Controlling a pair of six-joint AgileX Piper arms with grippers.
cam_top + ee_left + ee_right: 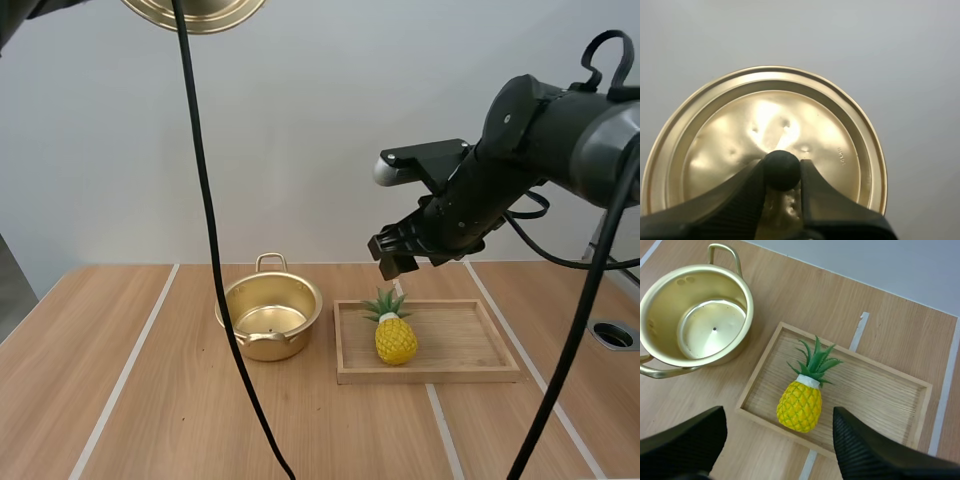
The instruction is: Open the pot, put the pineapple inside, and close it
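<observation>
Wooden worktop (150, 400), pale seams, carries the whole set-up. The pineapple (396, 338) lies in the wooden tray (480, 372), at the end nearer the pot, crown pointing away from the arms' bases. The pot (265, 347) stands just beside the tray, lidless and empty.

We judge the opening step done and the pick-up next.

- The right pincer (397, 258) hangs above the fruit, fingers wide apart. From its wrist camera they straddle the pineapple, presumably lined up for a descent.
- The left pincer (782, 172) is clamped on the black knob (782, 165) of the lid (765, 120), held high and away from the pot, likely so the mouth is free.

Unclear:
- The lid is cut off by the frame edge in the high view.
- We cannot judge the exact gap between the right fingers and the fruit.
</observation>
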